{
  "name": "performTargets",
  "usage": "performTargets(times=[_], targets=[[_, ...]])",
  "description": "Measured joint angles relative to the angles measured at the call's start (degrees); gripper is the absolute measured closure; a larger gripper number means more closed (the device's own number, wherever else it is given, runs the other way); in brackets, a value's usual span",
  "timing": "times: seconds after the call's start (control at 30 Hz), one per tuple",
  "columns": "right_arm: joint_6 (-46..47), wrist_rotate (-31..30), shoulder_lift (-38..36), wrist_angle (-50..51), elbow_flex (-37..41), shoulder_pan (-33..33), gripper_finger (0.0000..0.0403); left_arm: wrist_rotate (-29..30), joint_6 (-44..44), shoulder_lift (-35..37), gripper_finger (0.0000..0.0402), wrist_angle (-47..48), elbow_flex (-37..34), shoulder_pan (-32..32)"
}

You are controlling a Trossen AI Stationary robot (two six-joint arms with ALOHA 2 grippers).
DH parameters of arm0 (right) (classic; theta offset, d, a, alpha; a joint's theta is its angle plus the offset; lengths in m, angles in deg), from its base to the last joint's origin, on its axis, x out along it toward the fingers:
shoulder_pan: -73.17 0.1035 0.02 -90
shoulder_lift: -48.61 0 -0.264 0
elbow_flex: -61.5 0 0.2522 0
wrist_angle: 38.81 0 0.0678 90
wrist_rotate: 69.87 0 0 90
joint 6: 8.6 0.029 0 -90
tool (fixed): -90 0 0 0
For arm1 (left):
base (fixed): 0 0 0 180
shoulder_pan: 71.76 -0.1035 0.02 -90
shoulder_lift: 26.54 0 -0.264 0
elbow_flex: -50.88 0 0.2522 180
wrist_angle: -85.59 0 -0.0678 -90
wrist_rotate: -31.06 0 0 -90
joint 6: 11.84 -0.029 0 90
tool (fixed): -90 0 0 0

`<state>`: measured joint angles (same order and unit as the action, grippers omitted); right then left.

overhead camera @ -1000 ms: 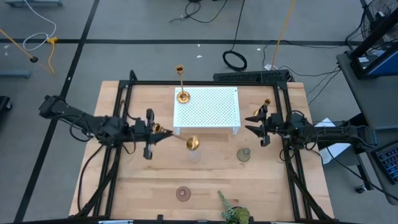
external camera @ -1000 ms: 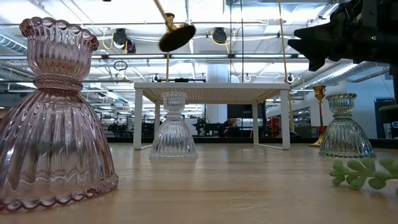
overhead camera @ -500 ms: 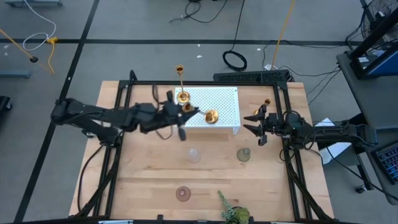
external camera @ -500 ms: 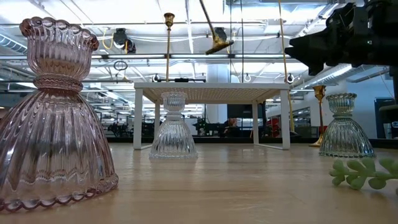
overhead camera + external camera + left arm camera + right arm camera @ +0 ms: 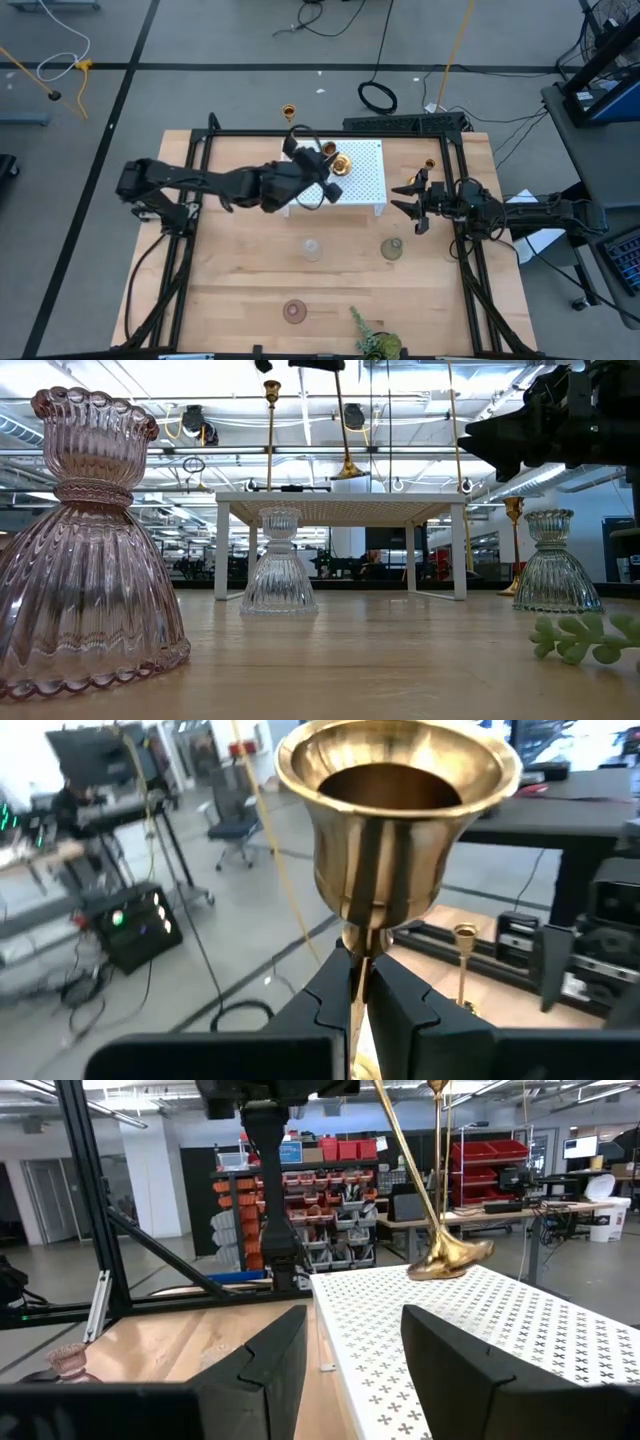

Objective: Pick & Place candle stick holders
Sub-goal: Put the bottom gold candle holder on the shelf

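My left gripper (image 5: 320,160) is over the white perforated stand (image 5: 360,180), shut on a gold candlestick (image 5: 340,430) with its round base (image 5: 340,162) down. A second gold candlestick (image 5: 271,440) stands on the stand's far left part. A third (image 5: 430,165) stands on the table by my right gripper (image 5: 408,197), which is open and empty right of the stand. The clear (image 5: 313,247), green (image 5: 392,249) and pink (image 5: 294,311) glass holders stand on their wide bases on the table. My left gripper pinches the candlestick's thin stem (image 5: 360,945) between its two fingers, just below the cup top (image 5: 400,810). The fingers come from the table's left and lie across the stem. The candlestick hangs a little tilted, base (image 5: 450,1260) low over the stand; whether it touches, I cannot tell.
A green leafy sprig (image 5: 375,343) lies at the table's near edge. Black frame rails (image 5: 190,250) run along the table's left and right sides. Bare wood lies between the stand and the glass holders.
My left gripper has gone up and toward the table's far right, from left of the stand to over it, carrying the gold candlestick. The candlestick has turned from a clear slant to nearly upright, base down over the stand.
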<state>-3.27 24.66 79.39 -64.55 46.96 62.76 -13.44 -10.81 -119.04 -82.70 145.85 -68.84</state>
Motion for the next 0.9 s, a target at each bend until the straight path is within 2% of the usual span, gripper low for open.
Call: performTargets(times=[0.23,0.47,0.9], targets=[[0.0,0.0,0.1,2.0,0.0,0.0,0.0248,0.0,8.2,-0.3,0.0385,7.3,1.5,-3.9],[0.0,0.0,0.1,2.9,0.0,0.0,0.0248,-3.2,13.1,-1.1,0.0385,8.2,1.5,-7.6],[0.0,0.1,0.1,3.4,0.0,0.0,0.0248,-3.2,14.6,-2.7,0.0385,8.1,1.4,-9.7]])
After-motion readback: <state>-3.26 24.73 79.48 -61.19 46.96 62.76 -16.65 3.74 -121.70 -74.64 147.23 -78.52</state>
